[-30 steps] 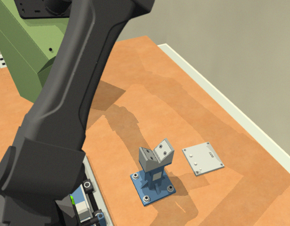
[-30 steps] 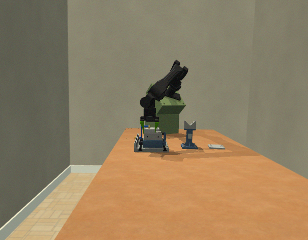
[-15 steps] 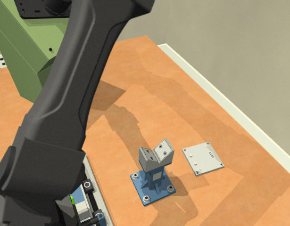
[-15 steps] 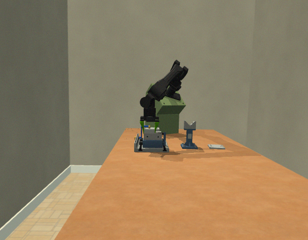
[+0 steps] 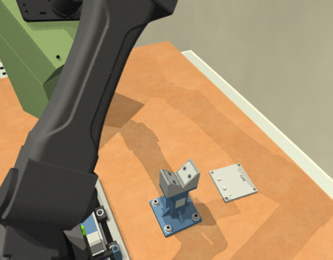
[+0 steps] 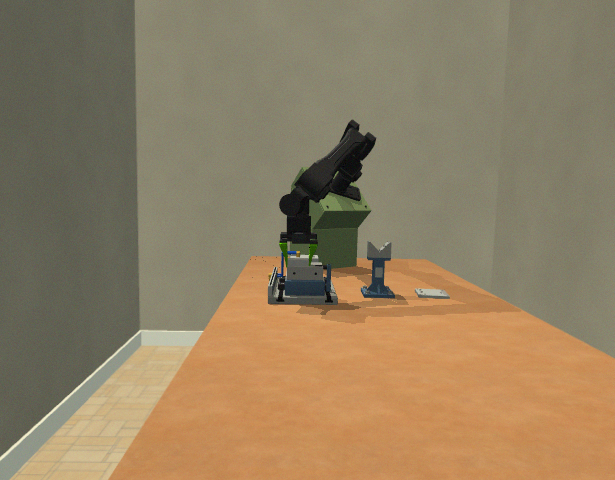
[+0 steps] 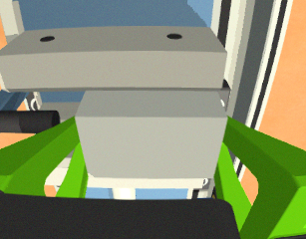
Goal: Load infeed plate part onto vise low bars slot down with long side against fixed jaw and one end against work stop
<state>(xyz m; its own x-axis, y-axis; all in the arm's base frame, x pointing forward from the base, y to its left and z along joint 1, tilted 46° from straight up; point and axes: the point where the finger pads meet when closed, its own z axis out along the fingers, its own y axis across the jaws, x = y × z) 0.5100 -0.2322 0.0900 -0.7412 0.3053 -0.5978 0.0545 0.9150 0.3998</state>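
Note:
My gripper (image 7: pixel 151 119) has green fingers and is shut on the part (image 7: pixel 152 134), a plain grey block, holding it by its two ends. The part sits low in the vise (image 6: pixel 302 286), its far long side right up against a grey jaw (image 7: pixel 113 60) with two screw holes. Its top face is smooth; no slot shows there. A short black rod (image 7: pixel 27 119) lies to the left of the part, a little apart from its left end. In the exterior view my gripper (image 6: pixel 298 253) points straight down over the part (image 6: pixel 303 269). In the top view my arm hides most of the vise (image 5: pixel 100 238).
The V-block (image 5: pixel 178 179) stands empty on its blue base, right of the vise. The infeed plate (image 5: pixel 233 182) lies bare further right. A green machine housing (image 5: pixel 29 56) stands behind my arm. The table edge runs along the right.

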